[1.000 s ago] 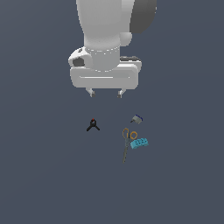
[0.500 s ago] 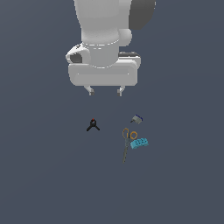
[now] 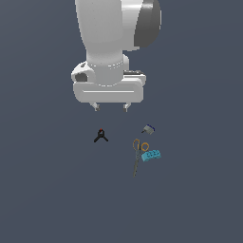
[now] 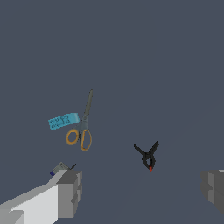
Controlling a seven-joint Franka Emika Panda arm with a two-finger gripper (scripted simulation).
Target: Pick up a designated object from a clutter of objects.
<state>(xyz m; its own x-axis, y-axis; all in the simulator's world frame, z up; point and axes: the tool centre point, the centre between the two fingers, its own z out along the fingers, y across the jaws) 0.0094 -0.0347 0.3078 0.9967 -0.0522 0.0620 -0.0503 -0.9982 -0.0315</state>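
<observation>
The black clamp [image 3: 100,136], an inverted V with a red spot on top, lies alone on the dark floor; it also shows in the wrist view [image 4: 148,156]. My gripper [image 3: 111,107] hangs open and empty above it, a little toward the exterior view's right, well apart from it. In the wrist view the gripper [image 4: 141,192] has its fingers [image 4: 69,193] spread wide, with the clamp between them but farther off. The rest of the clutter lies to the exterior view's right: orange-handled scissors [image 3: 138,154], a light-blue studded brick [image 3: 151,155] and a small grey-blue piece [image 3: 149,128].
The scissors [image 4: 82,128], the brick [image 4: 64,121] and the grey-blue piece [image 4: 60,168] also show in the wrist view; the piece lies close by one finger. The floor [image 3: 47,190] is flat and dark grey all round.
The gripper has shifted slightly toward the exterior view's left and come down a little. It stays open. The objects have not moved.
</observation>
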